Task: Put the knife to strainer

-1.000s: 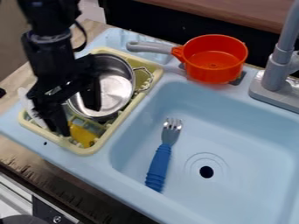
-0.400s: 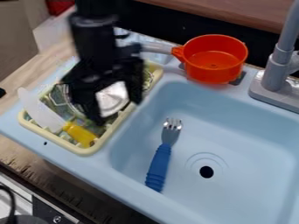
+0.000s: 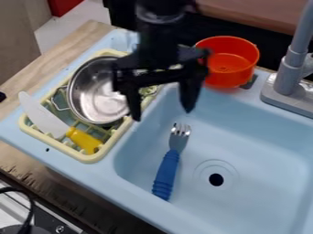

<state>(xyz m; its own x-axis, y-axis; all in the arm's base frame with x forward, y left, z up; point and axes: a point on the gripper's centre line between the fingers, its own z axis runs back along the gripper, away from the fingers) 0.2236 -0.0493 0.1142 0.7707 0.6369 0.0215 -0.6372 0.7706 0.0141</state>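
No words, labels, brands, numbers or signs can be read at the scene. Any fine print may be too small to tell.

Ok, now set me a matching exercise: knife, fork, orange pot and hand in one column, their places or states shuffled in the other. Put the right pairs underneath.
Column one
1. Knife
2. Fork
3. Orange pot
4. Hand

Column two
A. Lies in the sink basin
B. Open
C. Stands beside the faucet
D. In the dish rack

Right pairs: 1-D, 2-A, 3-C, 4-B
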